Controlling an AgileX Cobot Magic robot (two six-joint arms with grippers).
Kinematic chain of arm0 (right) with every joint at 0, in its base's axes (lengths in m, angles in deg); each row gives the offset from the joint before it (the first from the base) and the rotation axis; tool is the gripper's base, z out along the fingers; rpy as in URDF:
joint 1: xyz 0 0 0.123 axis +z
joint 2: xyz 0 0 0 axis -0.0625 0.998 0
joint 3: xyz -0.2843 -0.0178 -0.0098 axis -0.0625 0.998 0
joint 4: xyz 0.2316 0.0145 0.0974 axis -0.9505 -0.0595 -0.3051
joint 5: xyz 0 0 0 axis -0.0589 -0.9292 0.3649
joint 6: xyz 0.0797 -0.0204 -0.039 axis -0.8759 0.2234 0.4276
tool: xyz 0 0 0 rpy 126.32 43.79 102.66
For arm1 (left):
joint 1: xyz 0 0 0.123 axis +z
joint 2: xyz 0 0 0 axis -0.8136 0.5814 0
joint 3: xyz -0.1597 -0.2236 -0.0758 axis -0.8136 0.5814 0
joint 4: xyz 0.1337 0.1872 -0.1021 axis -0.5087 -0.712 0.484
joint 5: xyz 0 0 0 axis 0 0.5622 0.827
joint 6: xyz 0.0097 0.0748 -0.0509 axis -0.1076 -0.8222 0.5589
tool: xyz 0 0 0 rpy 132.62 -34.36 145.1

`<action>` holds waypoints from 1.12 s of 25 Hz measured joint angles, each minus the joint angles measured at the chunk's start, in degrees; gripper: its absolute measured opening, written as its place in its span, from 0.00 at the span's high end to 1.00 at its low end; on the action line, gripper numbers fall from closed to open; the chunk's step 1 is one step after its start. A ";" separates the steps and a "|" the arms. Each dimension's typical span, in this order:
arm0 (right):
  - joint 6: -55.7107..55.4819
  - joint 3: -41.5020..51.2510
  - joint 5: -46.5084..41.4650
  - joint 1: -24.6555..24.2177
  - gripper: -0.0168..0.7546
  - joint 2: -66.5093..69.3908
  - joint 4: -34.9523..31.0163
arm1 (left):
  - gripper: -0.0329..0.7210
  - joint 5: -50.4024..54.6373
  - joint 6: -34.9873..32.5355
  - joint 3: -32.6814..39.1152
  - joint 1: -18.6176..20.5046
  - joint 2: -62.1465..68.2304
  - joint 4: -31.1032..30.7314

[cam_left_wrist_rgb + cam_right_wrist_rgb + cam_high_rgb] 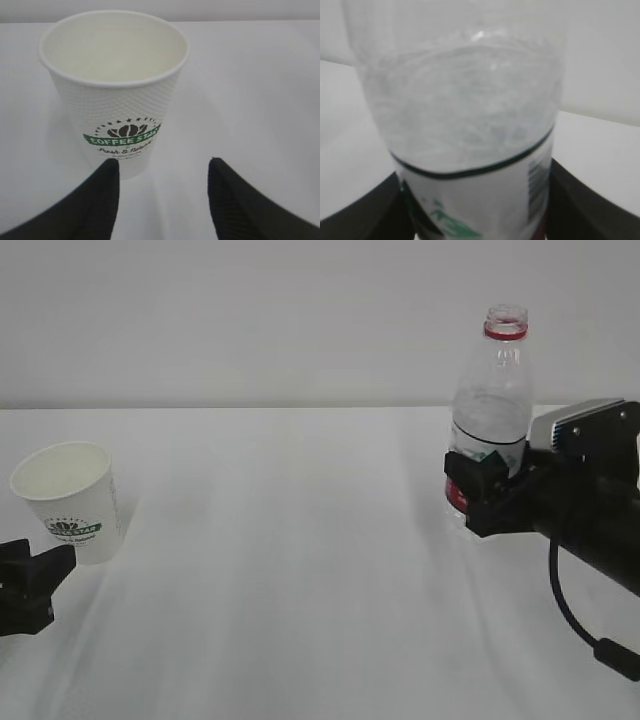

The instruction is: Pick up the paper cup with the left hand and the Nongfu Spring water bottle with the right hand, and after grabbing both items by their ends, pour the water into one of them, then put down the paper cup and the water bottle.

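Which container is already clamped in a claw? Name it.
The bottle: the right claw grips its label. The cup stands free, ahead of the open left claw.

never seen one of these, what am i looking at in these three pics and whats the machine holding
It is a robot with two black arms at a white table. One picture looks across the table; the other two come from cameras on each wrist. The right gripper is clamped around the label of a clear, uncapped water bottle; its wrist view shows the bottle close up between both fingers. The left gripper is open and holds nothing; its fingers are short of an empty paper cup, which stands off to one side.
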 joint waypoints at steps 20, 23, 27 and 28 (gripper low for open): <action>0.00 8.16 0.09 0.00 0.34 -5.56 0.00 | 0.13 0.00 -2.06 -6.22 0.00 5.69 1.30; 0.00 8.16 0.13 0.00 0.34 -5.56 0.00 | 0.13 0.00 -2.06 -6.36 0.00 5.92 2.28; 0.00 8.16 0.13 0.00 0.34 -5.56 0.00 | 0.13 0.00 -2.06 -6.36 0.00 5.92 5.05; 0.00 8.16 0.13 0.00 0.34 -5.56 0.00 | 0.12 0.00 -2.06 -6.36 0.00 5.92 5.45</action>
